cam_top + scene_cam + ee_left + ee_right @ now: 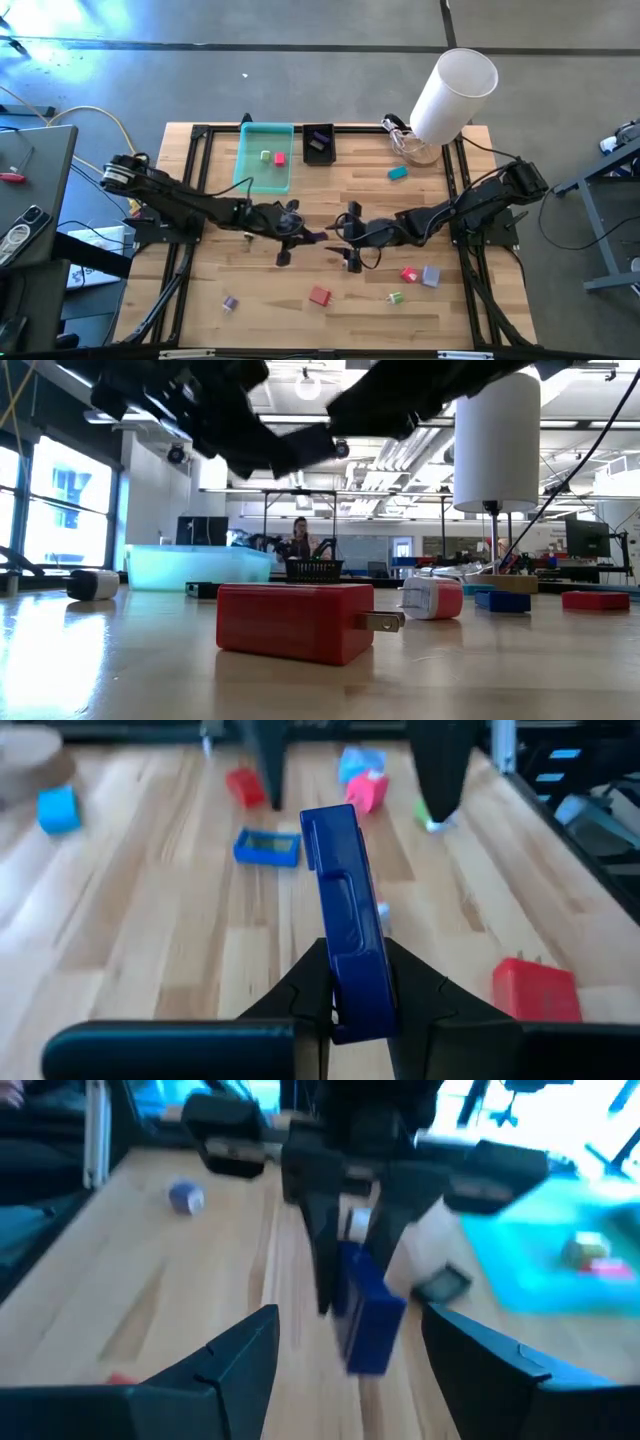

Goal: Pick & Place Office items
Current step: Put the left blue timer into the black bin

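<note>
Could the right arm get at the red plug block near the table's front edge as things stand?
Probably yes: the right gripper is open and empty, and bare table lies between it and the red plug block. The left gripper holds a blue piece.

The worktop (330, 320) is pale wood with plank lines, framed in black. A teal tray (252, 160) holds a green piece (266, 156) and a pink piece (281, 158). Beside it sits a black bin (318, 145). The tall cylinder (452, 94) is white. The dark left end effector (360, 1005) grips a deep blue clip (350, 960). The right end effector (345, 1355) is black. A red plug block (290, 620) has silver prongs. A teal block (398, 173) lies apart.
</note>
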### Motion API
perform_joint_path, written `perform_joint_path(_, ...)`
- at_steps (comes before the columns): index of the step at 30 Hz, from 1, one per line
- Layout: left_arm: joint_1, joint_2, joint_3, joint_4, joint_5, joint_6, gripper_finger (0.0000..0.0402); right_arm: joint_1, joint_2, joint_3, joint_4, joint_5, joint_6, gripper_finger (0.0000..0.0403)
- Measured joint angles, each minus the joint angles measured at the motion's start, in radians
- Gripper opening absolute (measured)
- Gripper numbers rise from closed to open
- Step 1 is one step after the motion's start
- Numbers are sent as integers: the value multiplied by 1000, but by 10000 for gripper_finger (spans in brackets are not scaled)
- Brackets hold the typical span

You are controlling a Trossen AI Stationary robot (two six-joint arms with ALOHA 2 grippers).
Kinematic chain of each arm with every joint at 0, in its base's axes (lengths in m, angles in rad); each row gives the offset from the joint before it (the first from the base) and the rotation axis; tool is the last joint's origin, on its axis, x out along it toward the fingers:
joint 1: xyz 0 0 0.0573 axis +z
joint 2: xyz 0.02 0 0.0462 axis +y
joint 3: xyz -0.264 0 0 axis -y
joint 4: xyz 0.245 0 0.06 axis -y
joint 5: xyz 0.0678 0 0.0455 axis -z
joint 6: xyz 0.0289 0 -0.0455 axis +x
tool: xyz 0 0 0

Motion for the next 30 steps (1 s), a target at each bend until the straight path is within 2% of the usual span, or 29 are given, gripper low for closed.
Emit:
perform_joint_path(8,-14,-14,0,57,-47,58,48,-2,0,0,47,20,-29,234)
perform_joint_path(11,-13,-14,0,68,-49,73,48,-9,0,0,45,-8,-27,224)
perform_joint_path(15,-9,-14,0,84,-48,73,48,-26,0,0,46,-59,-22,181)
perform_joint_path(22,-9,-14,-1,95,-49,86,48,-50,0,0,45,-88,-31,53)
perform_joint_path(30,-9,-14,-2,99,-49,150,55,-57,0,0,46,-104,-53,48)
